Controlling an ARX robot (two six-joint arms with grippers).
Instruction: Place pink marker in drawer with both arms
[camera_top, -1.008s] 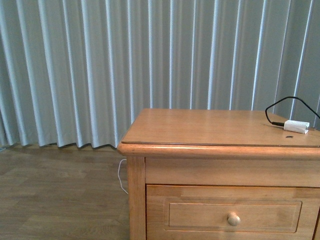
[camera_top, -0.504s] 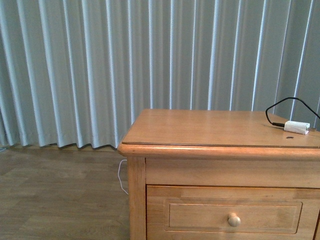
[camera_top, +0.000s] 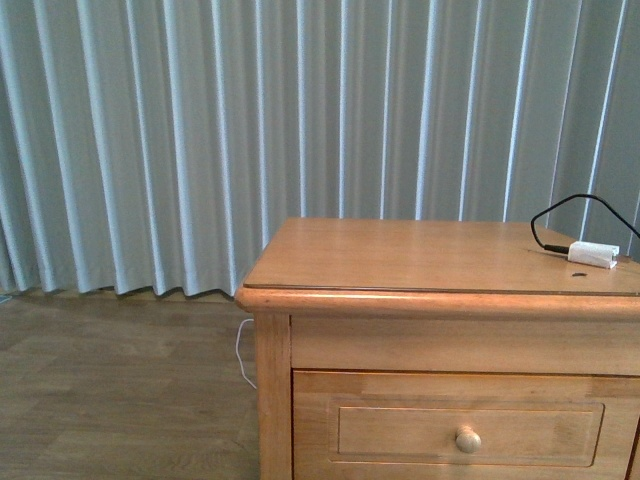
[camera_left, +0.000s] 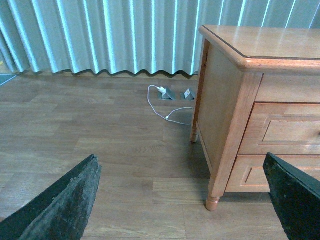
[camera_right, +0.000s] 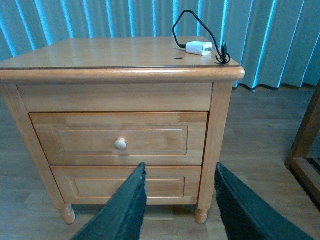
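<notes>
Grey-blue pleated curtain fills the back wall, wood-plank floor at left, honey-coloured cabinet at right

Left wrist view: left gripper hangs low over the floor beside the cabinet's side panel, jaws spread wide with nothing between them. Judging by that, it's parked at standby, not committed to anything. White cable trails on the floor from the plugs by the curtain toward the cabinet leg

Upper drawer is fully shut, front flush, knob untouched. Lower drawer also shut. Right gripper sits in front of the cabinet, below and to the right of the knob, jaws apart and empty. That reads like a pre-approach pose for pulling the knob, so the task looks to be at step one

Cabinet top is bare except near its far right corner: white adapter with black cable looped above it, a small dark mark just beside it

Pink marker: not visible in any view, not on the top, floor or in either gripper. Can't give its heading or long axis, nothing to read it from. Needs locating before the drawer pull is any use
</notes>
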